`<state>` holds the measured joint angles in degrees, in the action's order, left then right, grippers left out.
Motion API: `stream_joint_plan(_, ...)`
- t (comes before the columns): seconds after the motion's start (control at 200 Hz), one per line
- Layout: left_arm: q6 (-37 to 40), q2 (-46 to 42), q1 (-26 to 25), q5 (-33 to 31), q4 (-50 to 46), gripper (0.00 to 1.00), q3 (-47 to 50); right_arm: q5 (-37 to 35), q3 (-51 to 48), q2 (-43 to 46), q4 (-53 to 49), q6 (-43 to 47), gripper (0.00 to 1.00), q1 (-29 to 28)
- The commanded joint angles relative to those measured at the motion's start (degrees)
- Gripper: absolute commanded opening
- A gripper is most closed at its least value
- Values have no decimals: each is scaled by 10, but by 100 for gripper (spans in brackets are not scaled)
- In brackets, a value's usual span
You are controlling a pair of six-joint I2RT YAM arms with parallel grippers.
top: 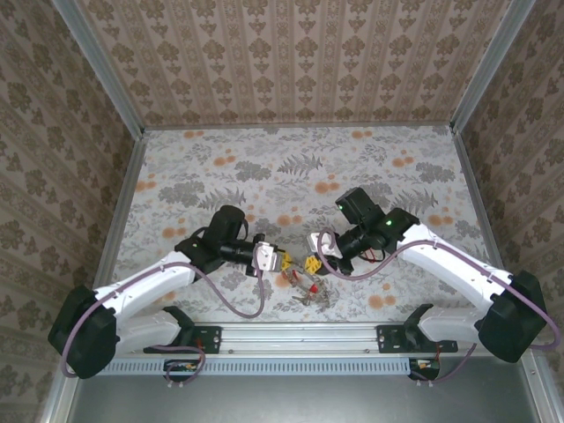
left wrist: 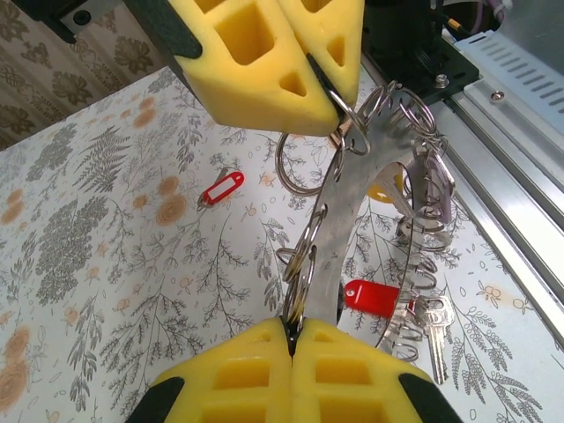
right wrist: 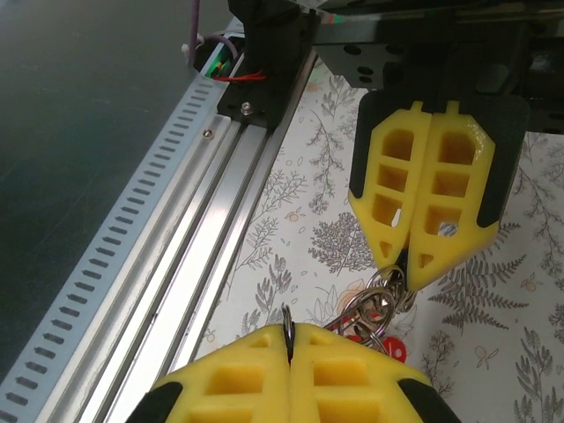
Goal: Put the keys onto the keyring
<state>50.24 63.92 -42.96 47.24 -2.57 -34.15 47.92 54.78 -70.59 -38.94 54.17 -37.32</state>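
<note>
Precariously, the left gripper [left wrist: 291, 331] and right gripper [right wrist: 289, 333] both pinched the thin keyring [left wrist: 339, 211]; an uneven tug risked slipping it free, dropping the keys [left wrist: 434, 322].

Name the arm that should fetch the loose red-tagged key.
Right, probably. Both grippers pinch the keyring; the loose key looks nearer the right gripper, so the left gripper can hold the keyring.
</note>
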Motion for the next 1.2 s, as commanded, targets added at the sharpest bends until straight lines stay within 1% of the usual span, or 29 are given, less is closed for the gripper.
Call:
stream_joint_plan(0.0, 14, 4, 1, 61, 30, 0, -16, -42, 0, 10, -6, 27, 12, -2)
stream_joint_plan(0.075, 14, 14, 4, 67, 19, 0, -20, -79, -2, 18, -17, 43, 18, -3)
stream_joint_plan(0.205, 6, 30, 9, 75, 13, 0, -23, -126, 0, 26, -47, 69, 21, -6)
stream_joint_plan(0.325, 0, 46, 16, 84, 9, 0, -28, -163, -7, 38, -54, 79, 23, -12)
stream_joint_plan(0.4, 1, 56, 17, 87, 4, 0, -33, -185, -9, 48, -60, 86, 31, -14)
stream_joint_plan(0.495, 9, 68, 19, 89, -9, 0, -42, -218, -7, 57, -82, 108, 36, -21)
stream_joint_plan(0.63, 14, 78, 18, 93, -13, 0, -46, -269, -11, 63, -103, 138, 35, -31)
stream_joint_plan(0.695, 15, 77, 18, 95, -13, 0, -46, -291, -20, 68, -103, 141, 32, -34)
stream_joint_plan(0.76, 16, 77, 18, 95, -15, 0, -47, -297, -32, 80, -98, 130, 29, -34)
stream_joint_plan(0.835, 16, 78, 19, 96, -18, 0, -49, -292, -55, 103, -73, 106, 23, -34)
stream_joint_plan(0.96, 12, 82, 19, 100, -19, 0, -52, -293, -99, 140, -2, 60, 22, -41)
stream_joint_plan(1.06, 10, 87, 18, 104, -17, 0, -54, -317, -120, 136, 41, 33, 20, -58)
stream_joint_plan(1.12, 10, 88, 18, 105, -16, 0, -54, -326, -130, 125, 61, 27, 21, -70)
stream_joint_plan(1.195, 11, 89, 19, 106, -16, 0, -56, -331, -147, 115, 111, 10, 29, -81)
